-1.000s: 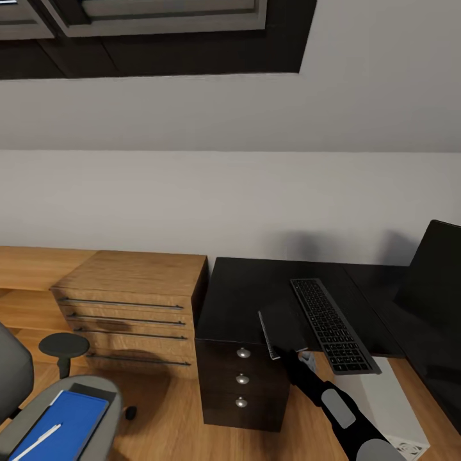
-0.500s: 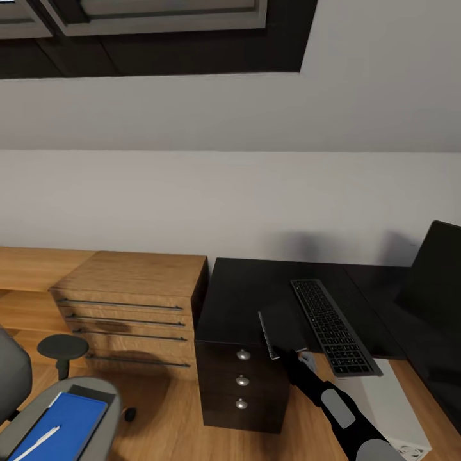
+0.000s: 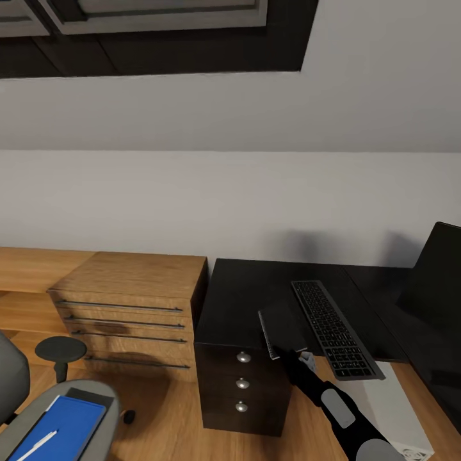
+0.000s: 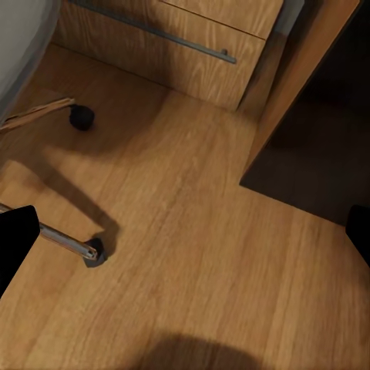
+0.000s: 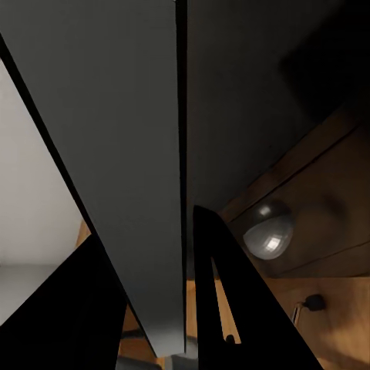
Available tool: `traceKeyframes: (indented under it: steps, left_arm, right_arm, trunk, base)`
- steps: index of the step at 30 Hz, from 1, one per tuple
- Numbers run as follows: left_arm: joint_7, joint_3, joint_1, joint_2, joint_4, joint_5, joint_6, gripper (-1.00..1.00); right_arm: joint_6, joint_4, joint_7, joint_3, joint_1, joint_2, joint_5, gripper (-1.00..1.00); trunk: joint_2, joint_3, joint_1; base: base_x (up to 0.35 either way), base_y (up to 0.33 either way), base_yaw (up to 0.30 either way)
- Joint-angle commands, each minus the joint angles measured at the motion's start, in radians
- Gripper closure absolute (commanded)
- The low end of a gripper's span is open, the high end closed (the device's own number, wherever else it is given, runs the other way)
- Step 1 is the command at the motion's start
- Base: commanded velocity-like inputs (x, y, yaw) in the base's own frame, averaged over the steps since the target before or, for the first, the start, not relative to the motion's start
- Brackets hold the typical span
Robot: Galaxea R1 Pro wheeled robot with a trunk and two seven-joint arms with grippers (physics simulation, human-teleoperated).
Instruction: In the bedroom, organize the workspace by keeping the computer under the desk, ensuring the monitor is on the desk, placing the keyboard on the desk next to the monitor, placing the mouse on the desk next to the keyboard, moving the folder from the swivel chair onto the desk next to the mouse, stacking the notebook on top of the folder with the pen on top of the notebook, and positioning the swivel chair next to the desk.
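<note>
- The thin dark grey rectangular notebook (image 3: 280, 331) is gripped at its near edge by the right gripper (image 3: 299, 360), standing tilted on edge over the front edge of the long black desk (image 3: 246, 301), just beside the flat black keyboard (image 3: 332, 326).
- In the right wrist view the notebook (image 5: 116, 154) runs between the black fingers (image 5: 223, 285), so the jaws look closed on its thin edge; a round silver drawer knob (image 5: 268, 230) shows beyond.
- The bright blue folder (image 3: 61, 426) lies on the seat of the grey swivel chair (image 3: 77, 400), with the slim whitish pen (image 3: 35, 445) on top of it.
- The wide black monitor (image 3: 438, 282) stands at the desk's right end, and the light grey computer tower (image 3: 390, 403) sits under it.
- The left gripper's fingers (image 4: 15, 243) show dark at the wrist view's edges, over the wooden floor (image 4: 193, 254) and a chrome chair leg (image 4: 65, 240); they appear spread and empty.
- Judgement: since the folder must go beneath, the notebook is best laid flat on the free corner left of the keyboard, clear of the front edge, and released only once it lies flat.
</note>
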Motion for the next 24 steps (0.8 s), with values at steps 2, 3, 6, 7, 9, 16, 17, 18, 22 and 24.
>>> traceKeyframes:
  steps: [2, 3, 6, 7, 9, 16, 17, 18, 22, 24]
  left_arm:
    - [-0.004, -0.006, -0.001, 0.0, 0.001, 0.011, -0.003, -1.0]
    - [-0.004, -0.006, -0.001, 0.0, 0.001, 0.011, -0.003, -1.0]
    - [-0.003, -0.006, -0.001, 0.0, 0.001, 0.011, -0.003, -1.0]
    - [-0.003, -0.006, -0.001, 0.0, 0.001, 0.01, -0.003, -1.0]
    - [-0.003, -0.006, -0.001, 0.0, 0.001, 0.01, -0.003, -1.0]
    - [-0.003, -0.006, -0.001, 0.0, 0.001, 0.011, -0.003, -1.0]
    - [-0.003, -0.006, -0.001, 0.0, 0.001, 0.011, -0.003, -1.0]
    - [-0.003, -0.006, -0.001, 0.0, 0.001, 0.01, -0.003, -1.0]
    - [-0.003, -0.006, -0.001, 0.0, 0.001, 0.011, -0.003, -1.0]
    - [-0.003, -0.006, -0.001, 0.0, 0.001, 0.01, -0.003, -1.0]
  right_arm:
    - [0.009, 0.0, 0.002, -0.003, -0.001, 0.0, -0.009, 1.0]
    - [0.009, 0.0, 0.002, -0.003, -0.001, 0.0, -0.009, 1.0]
    - [0.009, 0.0, 0.002, -0.004, -0.001, 0.0, -0.009, 1.0]
    - [0.009, 0.0, 0.002, -0.004, -0.001, 0.0, -0.009, 1.0]
    - [0.009, 0.0, 0.003, -0.004, -0.001, 0.0, -0.009, 1.0]
    - [0.009, 0.002, 0.002, -0.006, -0.001, 0.0, -0.012, 1.0]
    - [0.009, 0.002, 0.002, -0.006, -0.001, 0.0, -0.012, 1.0]
    - [0.009, 0.002, 0.002, -0.006, -0.001, 0.0, -0.012, 1.0]
    - [0.009, 0.001, 0.002, -0.006, -0.001, 0.0, -0.013, 1.0]
    - [0.009, 0.001, 0.002, -0.006, -0.001, 0.0, -0.013, 1.0]
  trunk:
    - [-0.001, -0.001, 0.0]
    - [-0.008, -0.004, 0.004]
    - [-0.029, -0.014, 0.015]
    - [-0.036, -0.017, 0.019]
    - [-0.05, -0.023, 0.027]
    - [-0.099, -0.045, 0.054]
    - [-0.106, -0.048, 0.057]
    - [-0.106, -0.048, 0.057]
    - [-0.106, -0.048, 0.057]
    - [-0.106, -0.048, 0.057]
  base:
    - [0.001, 0.0, 0.0]
    - [0.0, 0.0, 0.0]
    - [0.0, 0.0, 0.0]
    - [0.0, 0.0, 0.0]
    - [0.0, 0.0, 0.0]
    - [0.0, 0.0, 0.0]
    - [0.0, 0.0, 0.0]
    - [0.0, 0.0, 0.0]
    - [0.0, 0.0, 0.0]
    - [0.0, 0.0, 0.0]
